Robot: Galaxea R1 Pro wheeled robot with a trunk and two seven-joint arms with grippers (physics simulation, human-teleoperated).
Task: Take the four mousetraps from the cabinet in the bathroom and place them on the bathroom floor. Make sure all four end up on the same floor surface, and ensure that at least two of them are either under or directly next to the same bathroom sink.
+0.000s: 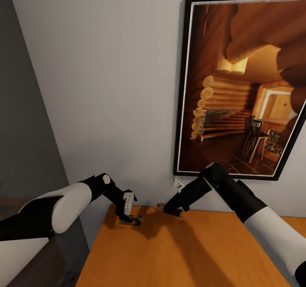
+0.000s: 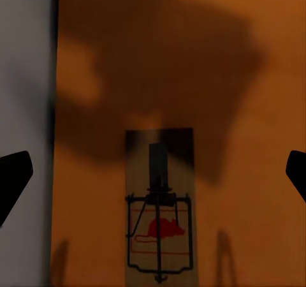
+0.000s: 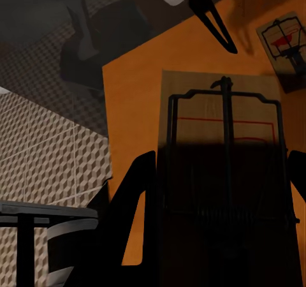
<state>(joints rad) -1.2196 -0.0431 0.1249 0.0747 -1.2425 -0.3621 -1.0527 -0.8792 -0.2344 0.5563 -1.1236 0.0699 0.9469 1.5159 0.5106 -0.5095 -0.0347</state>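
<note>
On the orange-brown cabinet top (image 1: 178, 253), near its back left corner, lies one mousetrap (image 2: 159, 229) with a red mouse print, also seen as mousetrap (image 1: 132, 222). My left gripper (image 1: 126, 212) hangs just above it, open wide, its dark fingertips (image 2: 14, 175) far apart on either side. My right gripper (image 1: 172, 211) is shut on a second mousetrap (image 3: 220, 147), with the fingers (image 3: 139, 198) pressed against the board's long edges. This trap sits at the cabinet's back edge by the wall. The first trap (image 3: 284, 39) lies to its left.
A large framed picture of a log cabin (image 1: 242, 83) hangs on the grey wall (image 1: 106, 87) just behind the cabinet. Beside the cabinet's end, cube-patterned floor tiles (image 3: 51, 147) lie below, with a dark metal frame (image 3: 25, 226) standing on them.
</note>
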